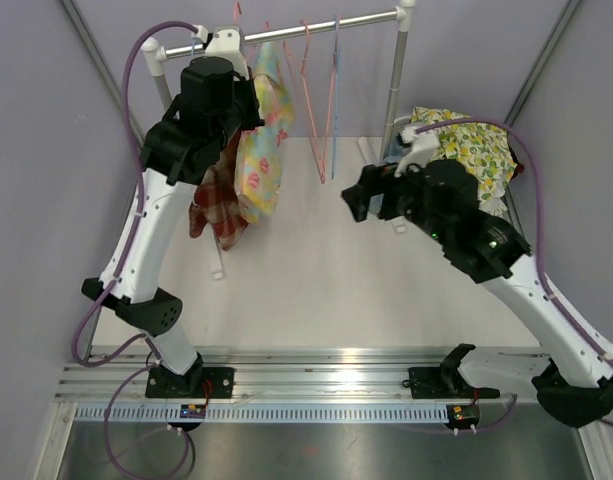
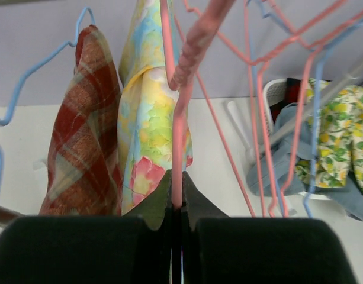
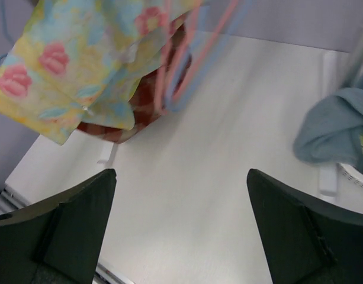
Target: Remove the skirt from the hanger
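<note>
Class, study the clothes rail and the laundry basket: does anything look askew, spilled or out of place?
Yes. The grey-blue cloth spills over the rim of the white plastic basket, under the heaped lemon-print cloth, instead of lying inside it.

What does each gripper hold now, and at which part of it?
The left gripper is shut on the pink hanger, clamping its thin wire just below the thicker twisted part. The right gripper is open and holds nothing.

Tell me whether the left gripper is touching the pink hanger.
Touching. The left wrist view shows the left gripper shut on the pink hanger, its wire pinched between the closed jaws.
</note>
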Controlling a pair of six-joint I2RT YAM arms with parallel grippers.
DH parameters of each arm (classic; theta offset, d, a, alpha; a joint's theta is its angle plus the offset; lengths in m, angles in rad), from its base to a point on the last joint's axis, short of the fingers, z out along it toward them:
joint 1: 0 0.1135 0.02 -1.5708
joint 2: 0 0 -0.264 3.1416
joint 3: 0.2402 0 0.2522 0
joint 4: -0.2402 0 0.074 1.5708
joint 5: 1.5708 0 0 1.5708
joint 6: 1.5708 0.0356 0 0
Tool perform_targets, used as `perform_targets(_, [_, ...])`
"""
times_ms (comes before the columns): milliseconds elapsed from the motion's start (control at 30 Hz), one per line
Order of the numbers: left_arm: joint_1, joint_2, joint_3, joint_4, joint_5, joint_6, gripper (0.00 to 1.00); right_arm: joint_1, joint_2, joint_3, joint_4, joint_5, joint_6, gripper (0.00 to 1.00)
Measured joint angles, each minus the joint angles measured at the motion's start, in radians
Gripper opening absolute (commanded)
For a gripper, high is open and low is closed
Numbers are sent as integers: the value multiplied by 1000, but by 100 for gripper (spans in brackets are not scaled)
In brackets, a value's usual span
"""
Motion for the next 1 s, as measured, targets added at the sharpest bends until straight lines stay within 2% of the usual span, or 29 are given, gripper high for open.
perform_targets(133, [-26, -76, 8, -31, -5, -1, 0, 312, 146, 95, 5, 196, -38, 99])
perform_targets(333, [-31, -118, -38, -48, -22, -3, 0, 579, 372, 279, 25, 396, -79, 99])
perform_targets(533, [-34, -123, -87, -32, -32, -2, 0, 676, 522, 436, 33, 473, -104, 99])
perform_targets(833, [-34, -159, -117, -25, -34, -2, 0, 679, 565, 459, 49, 535, -115, 98])
perform_targets(900, [-34, -174, -117, -24, -34, -2, 0, 679, 582, 468, 51, 543, -117, 92])
perform_targets(967, [-34, -189, -117, -24, -34, -2, 0, 679, 603, 474, 56, 548, -122, 81])
perform_targets(1000, [-34, -195, -117, -26, -34, -3, 0, 679, 613, 475, 59, 548, -123, 60])
